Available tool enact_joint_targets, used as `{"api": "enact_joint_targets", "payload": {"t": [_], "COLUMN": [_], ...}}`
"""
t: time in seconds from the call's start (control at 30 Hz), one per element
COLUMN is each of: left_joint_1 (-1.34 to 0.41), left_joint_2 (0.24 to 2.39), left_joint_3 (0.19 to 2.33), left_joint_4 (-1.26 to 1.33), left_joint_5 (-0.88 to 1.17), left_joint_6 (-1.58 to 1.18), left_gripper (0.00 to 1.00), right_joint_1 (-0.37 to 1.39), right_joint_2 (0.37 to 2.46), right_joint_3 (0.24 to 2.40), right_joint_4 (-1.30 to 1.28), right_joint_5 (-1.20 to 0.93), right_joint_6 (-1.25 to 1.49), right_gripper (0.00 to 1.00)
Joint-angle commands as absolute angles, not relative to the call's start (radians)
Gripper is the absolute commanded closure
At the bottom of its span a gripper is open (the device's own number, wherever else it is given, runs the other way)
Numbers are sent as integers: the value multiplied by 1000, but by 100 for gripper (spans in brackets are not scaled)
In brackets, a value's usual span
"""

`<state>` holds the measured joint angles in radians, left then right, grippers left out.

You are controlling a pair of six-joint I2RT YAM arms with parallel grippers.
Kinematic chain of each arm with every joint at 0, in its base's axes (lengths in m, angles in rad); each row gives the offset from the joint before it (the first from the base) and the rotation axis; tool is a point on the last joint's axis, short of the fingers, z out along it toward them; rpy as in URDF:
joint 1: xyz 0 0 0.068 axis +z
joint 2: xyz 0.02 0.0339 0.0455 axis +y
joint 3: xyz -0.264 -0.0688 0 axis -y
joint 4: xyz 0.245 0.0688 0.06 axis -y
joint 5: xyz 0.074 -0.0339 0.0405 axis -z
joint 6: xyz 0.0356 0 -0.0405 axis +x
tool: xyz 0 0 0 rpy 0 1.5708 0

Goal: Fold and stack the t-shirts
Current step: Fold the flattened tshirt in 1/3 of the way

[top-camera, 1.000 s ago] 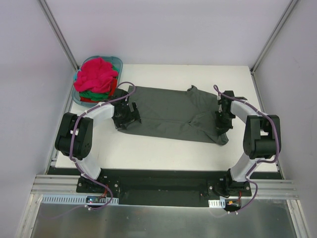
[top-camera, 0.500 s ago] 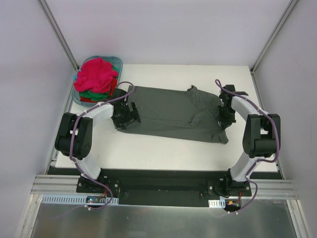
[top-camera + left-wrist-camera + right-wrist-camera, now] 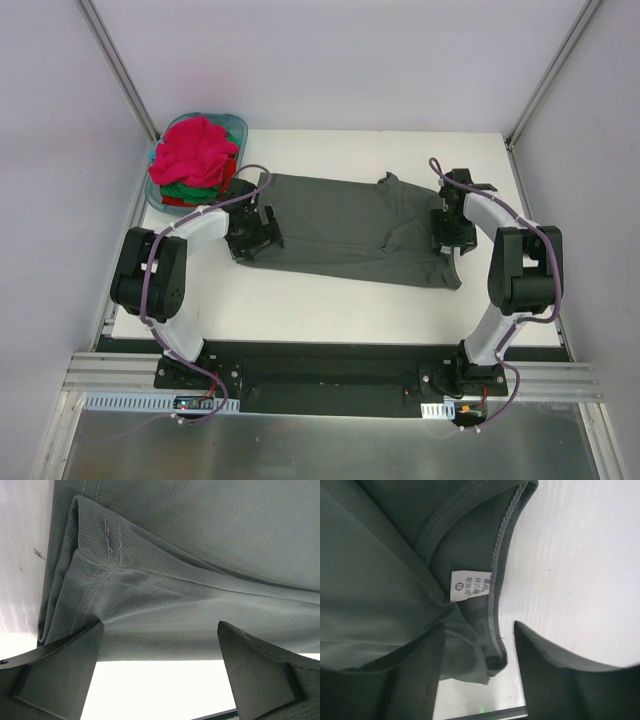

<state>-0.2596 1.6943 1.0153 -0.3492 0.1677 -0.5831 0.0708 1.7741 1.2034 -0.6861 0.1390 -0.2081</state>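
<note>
10 o'clock: basket [image 3: 240, 122], heaped pink, red and green t-shirts [image 3: 195, 150]. 9 o'clock: left gripper [image 3: 255, 228], jaws apart at the hem of the grey t-shirt [image 3: 340, 230], which is spread mid-tabletop [image 3: 330, 300]. 3 o'clock: right gripper [image 3: 450, 228], jaws apart at the collar, beside the neck label [image 3: 470, 586]. You should pinch both layers evenly before lifting.

A dark charcoal grey cloth t-shirt [image 3: 345, 230] lies spread mostly flat mid-bench, neck toward the right edge. A heap of crumpled pink-red, green and red cloth t-shirts [image 3: 195, 155] sits at the far-left corner.
</note>
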Motion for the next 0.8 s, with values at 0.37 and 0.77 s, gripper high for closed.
{"api": "enact_joint_targets", "payload": {"t": [0.37,0.77], "left_joint_1": [-264,-259], "left_joint_2": [1563,1692], "left_joint_3": [1020,1032], "left_joint_4": [-400,-396], "left_joint_5": [155,118], "left_joint_6": [-647,-638], "left_gripper": [1,1], "right_joint_1": [144,72], "right_joint_2": [1404,1604], "right_joint_3": [1056,920], "right_joint_4": [-654,-589], "right_joint_5": [-171,-152], "right_joint_6": [58,100], "right_gripper": [4,4]}}
